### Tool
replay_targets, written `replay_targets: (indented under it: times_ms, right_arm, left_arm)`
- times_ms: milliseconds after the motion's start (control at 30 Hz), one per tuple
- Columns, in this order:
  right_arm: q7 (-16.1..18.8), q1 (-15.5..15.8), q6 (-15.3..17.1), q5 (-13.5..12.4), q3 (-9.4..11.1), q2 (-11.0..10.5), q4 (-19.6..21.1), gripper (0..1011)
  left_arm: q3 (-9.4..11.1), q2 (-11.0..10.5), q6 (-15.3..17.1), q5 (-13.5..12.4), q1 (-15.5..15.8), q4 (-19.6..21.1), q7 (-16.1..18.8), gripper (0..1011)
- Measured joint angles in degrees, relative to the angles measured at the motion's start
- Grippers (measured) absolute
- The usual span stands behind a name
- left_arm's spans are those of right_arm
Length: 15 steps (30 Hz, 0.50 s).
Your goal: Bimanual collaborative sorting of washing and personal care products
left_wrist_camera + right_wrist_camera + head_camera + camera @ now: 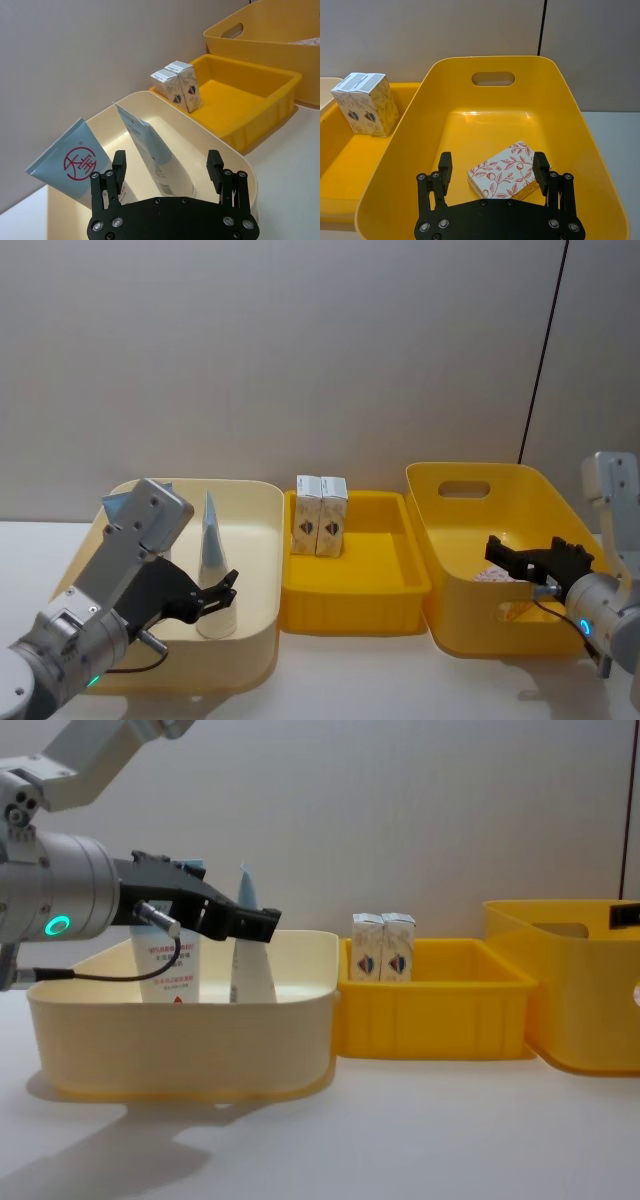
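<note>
Two pale-blue-and-white squeeze tubes stand cap-down in the cream bin (262,550). One tube (212,538) (146,146) (250,970) points up at the bin's middle. The other tube (75,161) (168,970), with a red logo, leans at the bin's left and my arm largely hides it in the head view. My left gripper (225,592) (167,162) (255,920) is open, its fingers either side of the middle tube without touching it. Two small white cartons (320,515) (180,90) (365,102) (383,948) stand in the middle yellow tray (400,585). My right gripper (525,558) (492,162) hangs open over the deep yellow bin (545,492).
A carton with a red floral print (505,170) (488,578) lies flat on the deep yellow bin's floor, just below my right gripper. The three containers stand side by side against a grey wall. White tabletop lies free in front of them.
</note>
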State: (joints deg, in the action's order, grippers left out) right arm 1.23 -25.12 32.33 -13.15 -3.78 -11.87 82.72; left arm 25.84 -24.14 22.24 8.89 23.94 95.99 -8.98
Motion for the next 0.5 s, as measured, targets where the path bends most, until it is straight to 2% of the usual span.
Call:
replay_targets:
  times_ms: [267,500]
  right_arm:
    - [0.00,0.03,0.00,0.00,0.00,0.00,-0.02,1001]
    - [-0.01,0.03,0.00,0.00,0.00,0.00,-0.03,1001]
  left_arm:
    - [-2.22,2.09,0.26,3.38,-0.24,-2.41,-1.66,1003]
    - [-4.30,4.56,-0.23,5.64,-0.85,-4.43,-1.31,1003]
